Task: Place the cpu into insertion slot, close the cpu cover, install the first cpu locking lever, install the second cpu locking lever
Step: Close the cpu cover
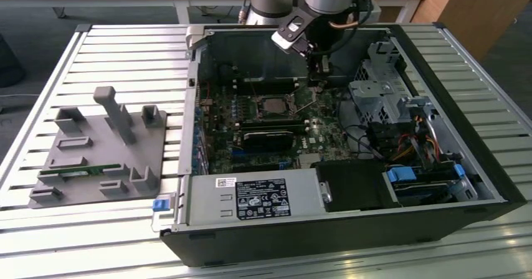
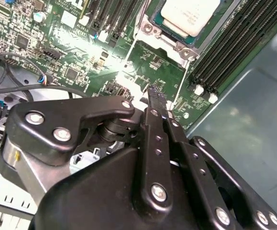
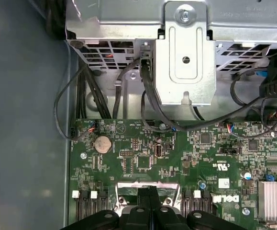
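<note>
The cpu (image 2: 188, 14) lies silver top up in the insertion slot (image 1: 270, 106) on the green board inside the open computer case. The silver cpu cover (image 2: 169, 42) stands open beside it. My gripper (image 1: 320, 80) hangs low over the board, just to the exterior view's right of the slot. Its black fingers (image 2: 153, 100) are pressed together with nothing visible between them. In the first wrist view the gripper (image 3: 148, 199) points down at the silver edge of the socket frame (image 3: 128, 185). A thin bright rod (image 1: 310, 104) slants up beside the slot.
A metal drive cage (image 1: 378, 98) with cables (image 3: 148, 96) stands close beside the gripper. Black memory slots (image 2: 229, 48) flank the socket. The power supply (image 1: 253, 198) is at the case's near side in the exterior view. A grey fixture (image 1: 99, 148) with a memory stick is at the exterior view's left.
</note>
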Controlling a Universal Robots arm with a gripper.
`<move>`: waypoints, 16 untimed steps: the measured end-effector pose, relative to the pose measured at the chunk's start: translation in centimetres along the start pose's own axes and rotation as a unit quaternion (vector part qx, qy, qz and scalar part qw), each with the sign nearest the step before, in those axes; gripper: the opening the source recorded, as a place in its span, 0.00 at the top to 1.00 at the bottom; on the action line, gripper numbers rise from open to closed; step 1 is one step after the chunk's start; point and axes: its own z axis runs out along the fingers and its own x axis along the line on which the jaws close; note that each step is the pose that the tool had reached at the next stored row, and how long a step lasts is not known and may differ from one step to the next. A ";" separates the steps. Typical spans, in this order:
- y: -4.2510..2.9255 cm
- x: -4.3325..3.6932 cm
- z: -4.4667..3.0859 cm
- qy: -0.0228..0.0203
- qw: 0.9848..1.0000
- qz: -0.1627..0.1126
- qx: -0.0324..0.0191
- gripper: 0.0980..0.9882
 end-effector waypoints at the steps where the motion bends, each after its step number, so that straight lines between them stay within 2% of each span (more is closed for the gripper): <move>1: 0.20 0.00 0.13 0.000 1.000 0.000 0.001 0.99; 6: 1.66 0.02 0.42 0.000 1.000 0.000 0.007 0.99; 16: 3.04 0.04 0.93 0.000 1.000 0.000 0.009 0.99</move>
